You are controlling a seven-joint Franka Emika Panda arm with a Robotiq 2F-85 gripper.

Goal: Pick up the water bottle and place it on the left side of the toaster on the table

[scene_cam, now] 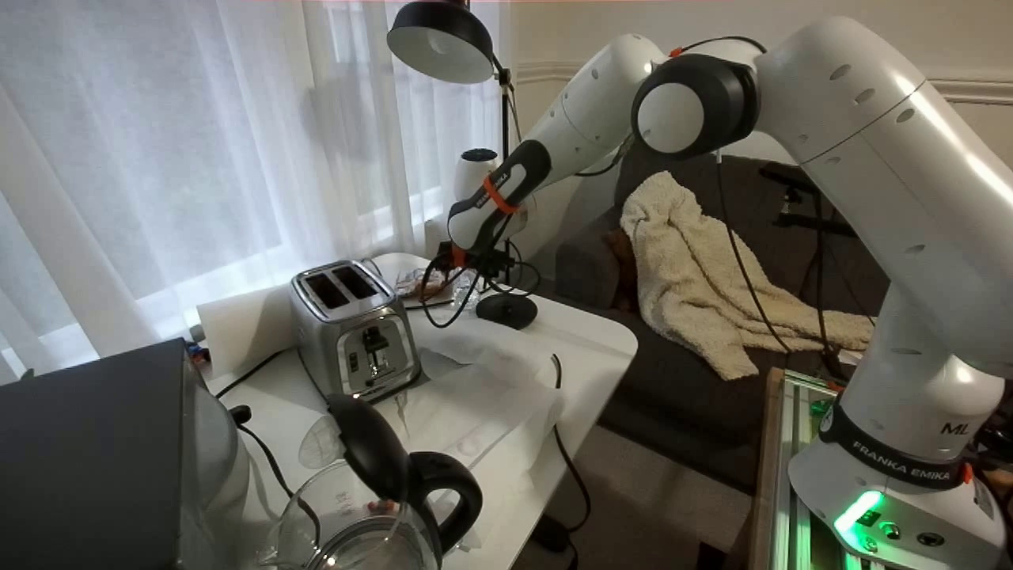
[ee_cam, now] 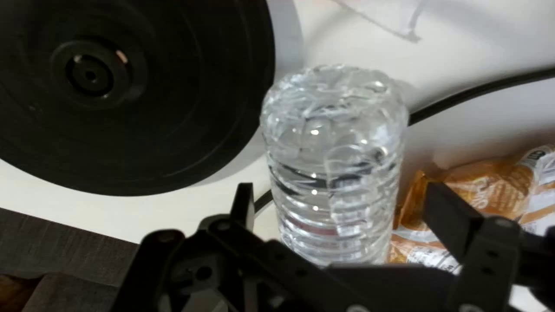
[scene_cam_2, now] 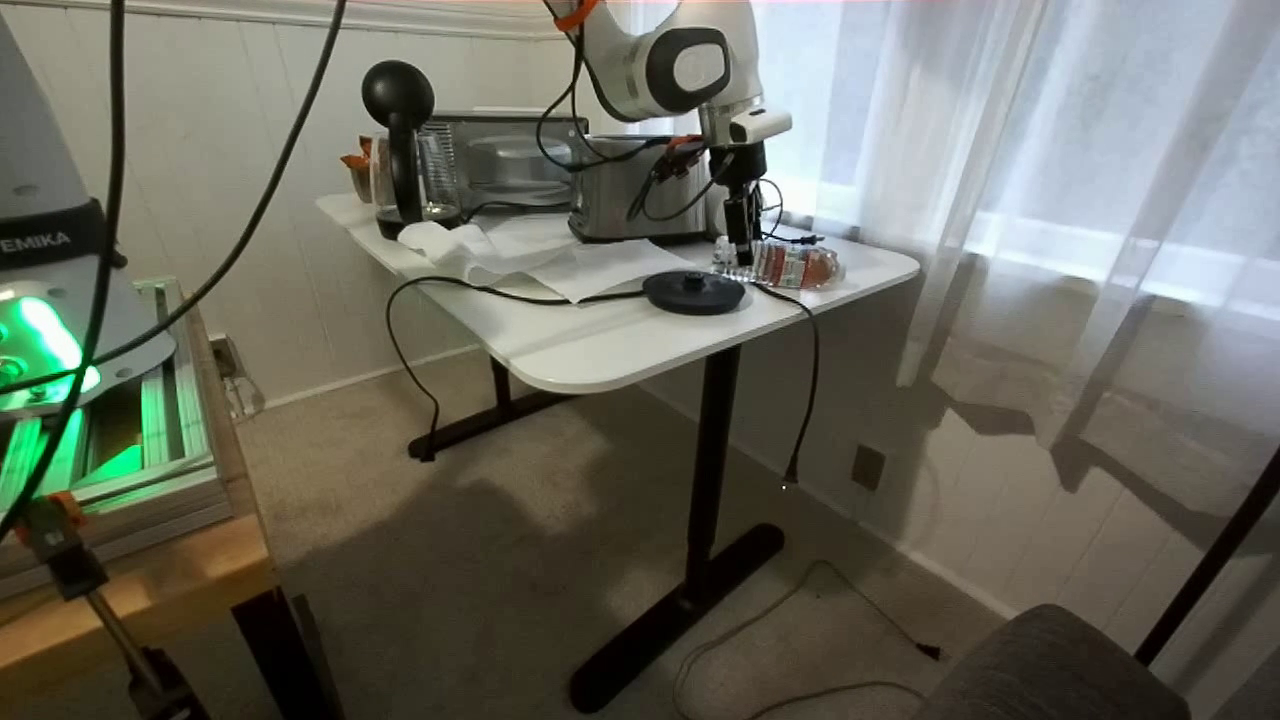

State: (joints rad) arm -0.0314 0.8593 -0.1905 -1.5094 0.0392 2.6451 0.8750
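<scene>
The water bottle is a clear ribbed plastic bottle (ee_cam: pixel 334 143) in the wrist view; it lies on its side. It shows small and partly hidden in an exterior view (scene_cam: pixel 467 294). My gripper (ee_cam: pixel 340 208) is open, one finger on each side of the bottle, with visible gaps. In an exterior view the gripper (scene_cam_2: pixel 743 252) points down, low over the table's far-right part. The steel toaster (scene_cam: pixel 376 348) stands on the white table (scene_cam: pixel 593 336), close to the gripper; both also show in an exterior view, toaster (scene_cam_2: pixel 625 195) and table (scene_cam_2: pixel 560 350).
A round black base (ee_cam: pixel 173 143) lies beside the bottle, with a black cord. An orange and white packet (ee_cam: pixel 485 195) lies on the other side. White paper (scene_cam: pixel 483 404), a glass kettle (scene_cam: pixel 356 491) and a grey oven (scene_cam: pixel 95 451) are on the table. A lamp (scene_cam: pixel 443 43) stands behind.
</scene>
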